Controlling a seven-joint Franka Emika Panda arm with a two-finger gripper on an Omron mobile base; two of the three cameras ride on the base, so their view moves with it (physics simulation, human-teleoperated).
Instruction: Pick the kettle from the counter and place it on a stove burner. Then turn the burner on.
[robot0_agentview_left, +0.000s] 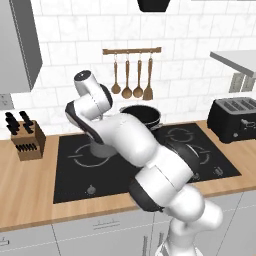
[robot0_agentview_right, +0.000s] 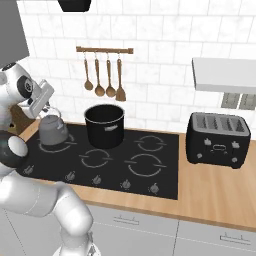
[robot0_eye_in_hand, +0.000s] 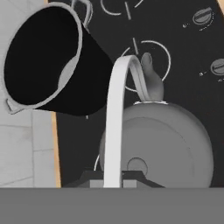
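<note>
My gripper is clamped shut on the thin arched handle of the kettle, right at the crown of the arch. The handle band rises straight up between my fingertips in the hand view, and the rounded grey body hangs directly below them, with the small lid knob close under my grip and the spout pointing away from me.

The kettle sits low over the black cooktop, on or just above a ring outline at the corner nearest my wrist; I cannot tell whether its base is touching the glass. The black stockpot stands just beside it, further out from my hand, close enough that a swing could knock the two together.

I judge the kettle to be stiff metal, moderately heavy for its size, and smooth. The handle is narrow and slick, so the body could pivot like a pendulum under my fingers. The top of the arch is the right place to hold it, because the weight hangs centred there. Slow, level moves should keep it from rocking.

The burner knobs run along the front edge of the cooktop, below and away from my hand.
</note>
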